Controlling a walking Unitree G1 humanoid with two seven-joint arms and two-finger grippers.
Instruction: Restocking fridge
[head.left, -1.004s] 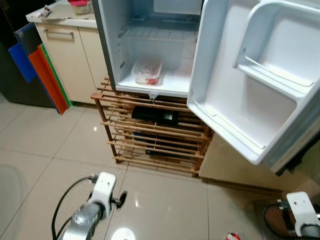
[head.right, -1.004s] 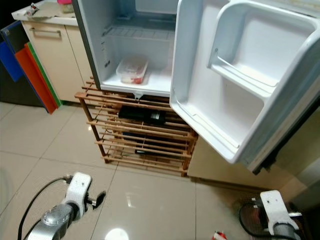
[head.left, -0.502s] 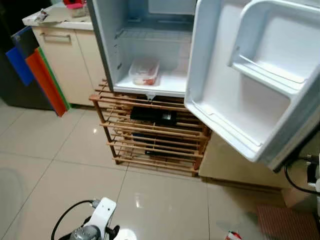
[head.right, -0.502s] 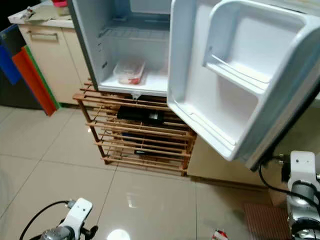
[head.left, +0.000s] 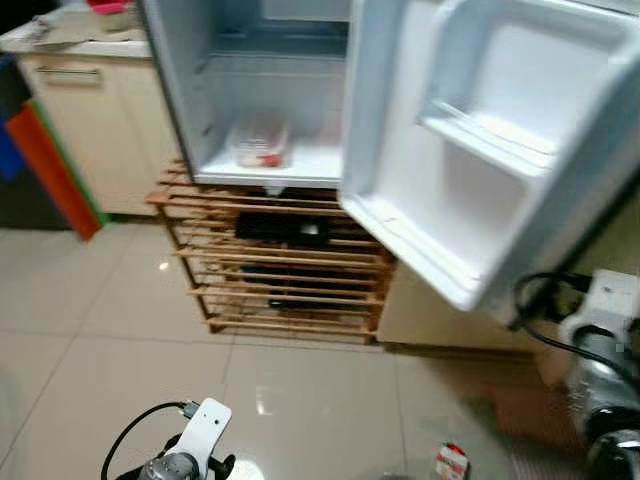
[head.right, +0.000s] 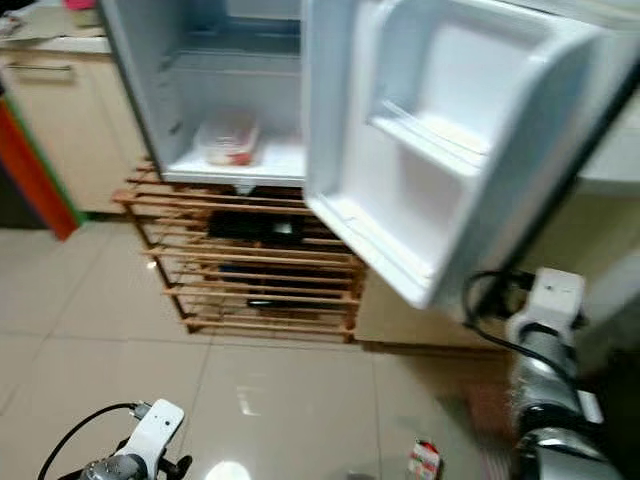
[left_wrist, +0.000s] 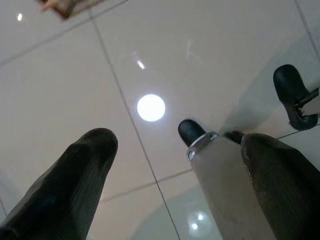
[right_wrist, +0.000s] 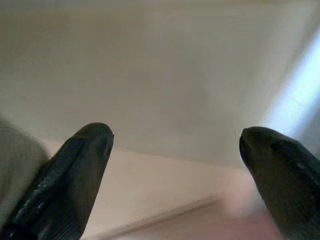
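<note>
Small fridge (head.left: 300, 150) atop a wooden rack (head.left: 275, 270), door (head.left: 480, 170) wide open, one lidded container (head.left: 258, 140) on its floor. Right gripper (right_wrist: 175, 165) beside the door, fingers spread, empty — left gripper (left_wrist: 170, 165) low over tiles, likewise spread.

A slatted wooden rack (head.left: 280, 262) stands on the glossy beige tiled floor (head.left: 80, 340), with dark bottles (head.left: 283, 229) lying on their sides on its upper tier and more dark shapes on the tier below. To the rack's left is a cream cabinet (head.left: 85, 135) with a metal bar handle (head.left: 63, 73) and a pale countertop (head.left: 70, 42) that carries a red item (head.left: 108, 6) and some blurred clutter. An orange board (head.left: 45, 170) with a green edge leans against the cabinet's side, with a blue board (head.left: 8, 155) just behind it. A small red-and-white package (head.left: 451, 462) lies on the floor near the lower right, beside a reddish-brown mat (head.left: 515, 415). A ceiling light glints off the tiles (left_wrist: 151, 107).
</note>
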